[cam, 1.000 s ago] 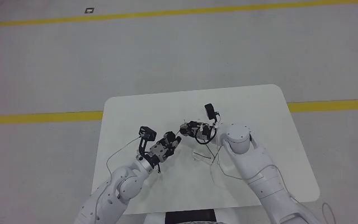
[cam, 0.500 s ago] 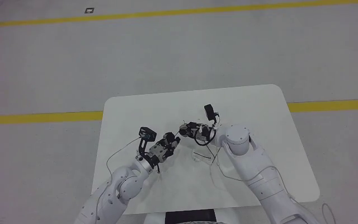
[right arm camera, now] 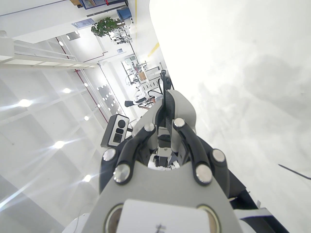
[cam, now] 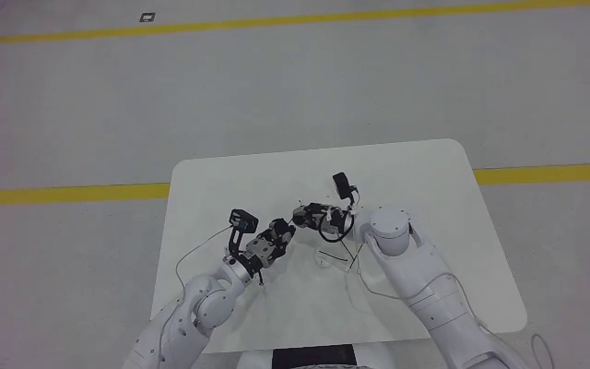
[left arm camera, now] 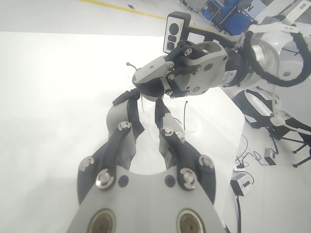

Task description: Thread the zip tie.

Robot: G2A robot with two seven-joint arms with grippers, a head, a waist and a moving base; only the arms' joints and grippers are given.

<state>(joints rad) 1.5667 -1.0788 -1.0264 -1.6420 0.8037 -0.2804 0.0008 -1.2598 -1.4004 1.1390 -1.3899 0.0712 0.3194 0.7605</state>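
Hanging above the worktop [cam: 415,184], the zip tie [right arm camera: 164,78] is clamped in the right jaws, its tail between the parted left jaws, where it could be bent aside if closed on off-centre.

On right gripper [left arm camera: 139,87] wrist collar [left arm camera: 233,70]: tiny print, unreadable.

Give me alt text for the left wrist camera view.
The right gripper, shut on a black zip tie, sits just in front of the open left gripper above the white table. A second zip tie lies on the table beyond.
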